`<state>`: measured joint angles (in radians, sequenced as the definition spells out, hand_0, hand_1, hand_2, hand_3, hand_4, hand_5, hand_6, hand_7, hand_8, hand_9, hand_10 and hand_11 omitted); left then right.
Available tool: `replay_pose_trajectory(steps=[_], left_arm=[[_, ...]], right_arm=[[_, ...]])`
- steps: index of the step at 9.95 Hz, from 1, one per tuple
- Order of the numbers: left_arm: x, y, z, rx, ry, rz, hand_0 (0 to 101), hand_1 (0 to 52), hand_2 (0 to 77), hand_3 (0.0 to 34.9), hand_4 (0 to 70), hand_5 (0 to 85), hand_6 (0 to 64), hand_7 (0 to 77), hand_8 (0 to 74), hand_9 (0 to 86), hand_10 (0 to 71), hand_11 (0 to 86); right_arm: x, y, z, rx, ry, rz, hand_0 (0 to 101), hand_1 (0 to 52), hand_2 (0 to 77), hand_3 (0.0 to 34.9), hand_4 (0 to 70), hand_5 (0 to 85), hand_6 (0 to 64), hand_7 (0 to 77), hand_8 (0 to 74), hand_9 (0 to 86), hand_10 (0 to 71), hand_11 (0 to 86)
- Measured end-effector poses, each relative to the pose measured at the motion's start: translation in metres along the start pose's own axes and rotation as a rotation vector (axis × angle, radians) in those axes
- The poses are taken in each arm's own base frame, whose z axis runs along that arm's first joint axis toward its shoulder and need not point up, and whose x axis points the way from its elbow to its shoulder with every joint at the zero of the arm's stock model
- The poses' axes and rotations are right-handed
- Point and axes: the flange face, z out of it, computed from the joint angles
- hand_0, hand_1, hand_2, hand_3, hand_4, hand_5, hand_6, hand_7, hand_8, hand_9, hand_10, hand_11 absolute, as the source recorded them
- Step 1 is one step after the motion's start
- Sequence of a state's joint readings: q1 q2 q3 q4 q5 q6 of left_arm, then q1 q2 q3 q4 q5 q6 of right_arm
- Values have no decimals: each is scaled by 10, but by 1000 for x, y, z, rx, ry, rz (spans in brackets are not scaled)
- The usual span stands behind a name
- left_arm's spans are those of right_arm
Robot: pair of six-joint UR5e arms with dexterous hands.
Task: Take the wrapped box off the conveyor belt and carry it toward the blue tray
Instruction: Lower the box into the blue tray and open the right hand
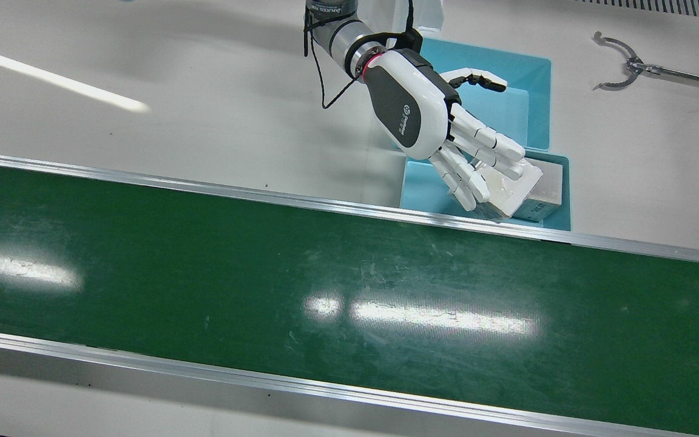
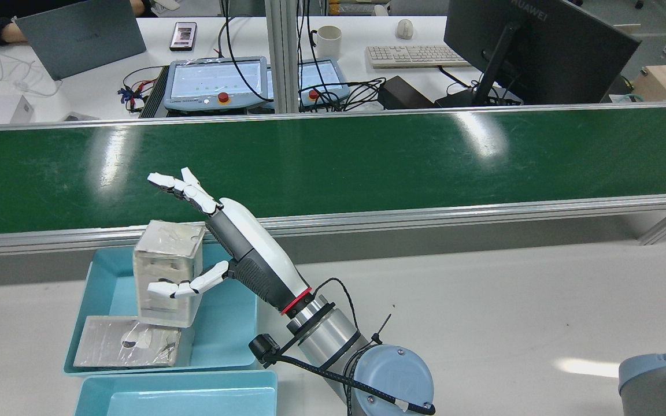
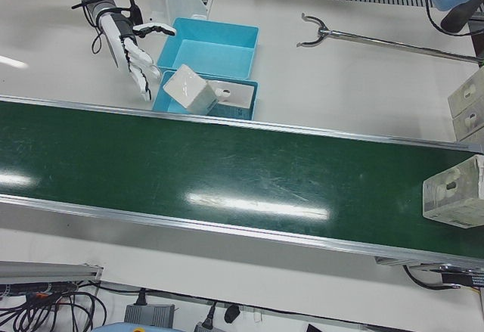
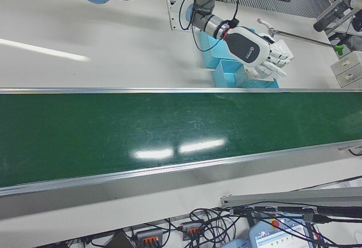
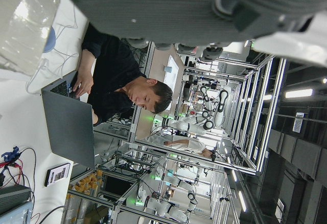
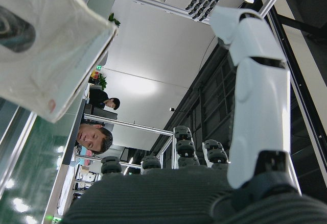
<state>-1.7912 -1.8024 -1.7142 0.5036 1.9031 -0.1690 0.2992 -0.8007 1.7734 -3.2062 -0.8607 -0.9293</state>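
Hazard, principal: toppling of the wrapped box (image 2: 168, 271), which stands on end in the blue tray (image 2: 235, 329) at the lower left of the rear view, its base seemingly partly on a flat wrapped package (image 2: 128, 342) already lying there. In the left-front view it looks tilted, so it may not be settled; it could tip over the tray rim toward the conveyor belt (image 2: 367, 162), which runs just beyond it. Hazard, secondary: snagging. The thumb (image 2: 185, 286) lies across the box's near face, and slack film wrap could catch on it and drag the box if the hand draws off sideways; a lift clear of the box looks the safer exit. Hazard, minor: a second blue tray (image 2: 177, 396) sits just beside the first, at the bottom edge of the rear view, and a knocked box could end up there. Right hand (image 2: 235, 242): spread wide, long fingers (image 2: 185, 188) stretched straight out above and beyond the box top, thumb held low on the opposite side. The box sits loosely between them, not clamped. Whether thumb or fingers actually touch the wrap cannot be settled; in the left-front view the hand appears just beside the box. Judged: carry essentially complete. Left hand: only its own camera shows it, in part; it is open and still.
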Motion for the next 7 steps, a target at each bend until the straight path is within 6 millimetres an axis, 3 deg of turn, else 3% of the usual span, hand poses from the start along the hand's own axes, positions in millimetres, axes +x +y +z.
replay_pose_trajectory(steps=[2, 3, 4, 7], left_arm=[[0, 0, 0, 0, 0, 0, 0, 0, 11, 0, 0, 11, 0, 0, 0, 0, 5, 0], [0, 0, 0, 0, 0, 0, 0, 0, 5, 0, 0, 11, 0, 0, 0, 0, 0, 0], [0, 0, 0, 0, 0, 0, 0, 0, 5, 0, 0, 11, 0, 0, 0, 0, 5, 0], [0, 0, 0, 0, 0, 0, 0, 0, 5, 0, 0, 11, 0, 5, 0, 0, 0, 0]], right_arm=[[1, -2, -1, 2, 2, -2, 478, 191, 295, 239, 27, 44, 22, 60, 0, 16, 22, 60], [2, -2, -1, 2, 3, -2, 478, 191, 295, 239, 27, 44, 22, 60, 0, 16, 22, 60], [1, -2, -1, 2, 3, -2, 479, 191, 295, 280, 27, 55, 22, 60, 0, 16, 22, 60], [-3, 1, 1, -2, -5, 4, 476, 185, 289, 257, 27, 87, 33, 87, 0, 16, 38, 71]])
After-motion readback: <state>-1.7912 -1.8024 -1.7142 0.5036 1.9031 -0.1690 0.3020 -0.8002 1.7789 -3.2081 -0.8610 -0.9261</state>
